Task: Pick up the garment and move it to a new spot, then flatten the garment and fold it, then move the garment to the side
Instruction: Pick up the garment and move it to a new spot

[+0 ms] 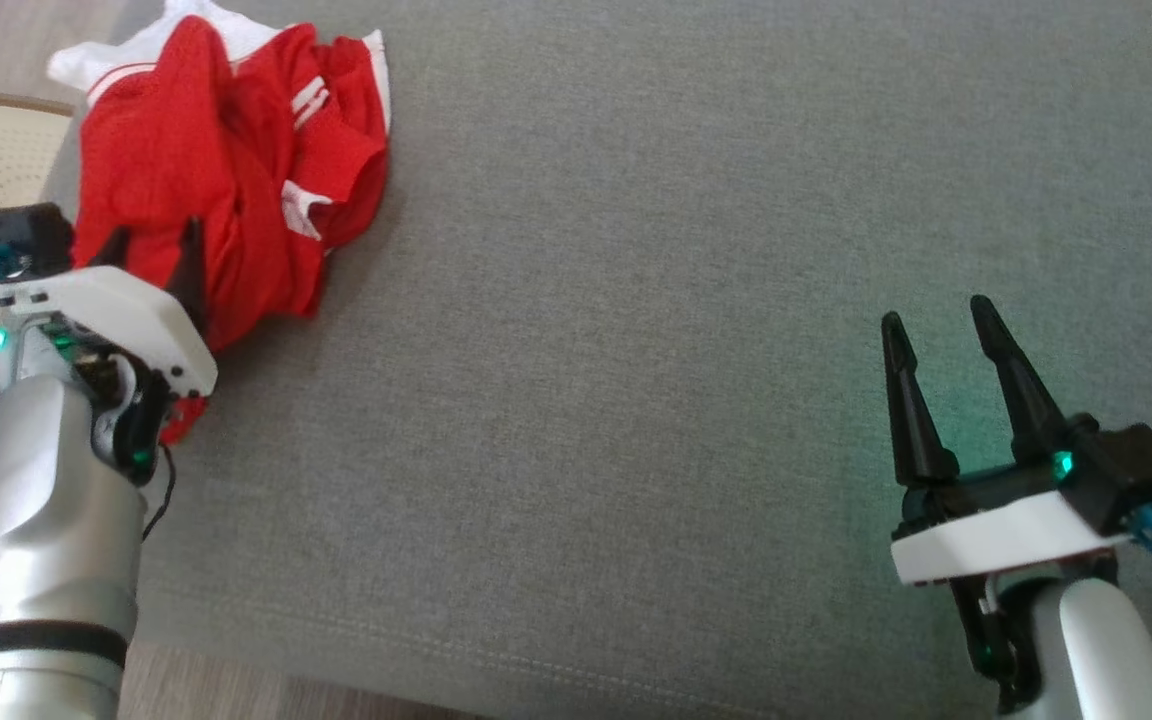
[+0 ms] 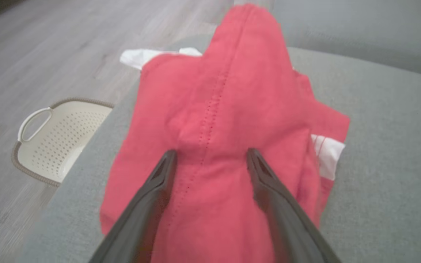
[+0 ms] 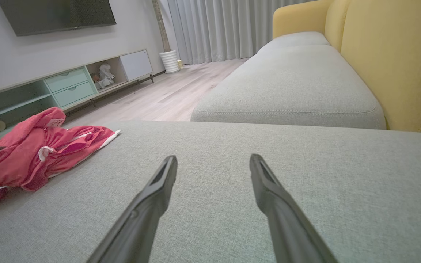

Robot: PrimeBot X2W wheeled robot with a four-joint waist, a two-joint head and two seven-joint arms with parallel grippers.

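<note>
Now poised to pinch the crumpled garment
Jaws spread wide, the left gripper [image 2: 210, 153] straddles a ridge of the red garment [image 1: 236, 170], heaped at the far left corner of the sofa [image 1: 636, 350], probably to grab it; the right gripper [image 1: 936, 312] waits wide and empty over bare cushion.

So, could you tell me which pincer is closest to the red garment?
The left pincer: its open jaws reach over the red garment, while the right pincer sits over bare grey cushion.

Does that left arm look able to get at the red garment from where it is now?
Probably yes. The left end effector is open and sits right at the crumpled red garment on the grey cushion, and nothing stands between them.
</note>
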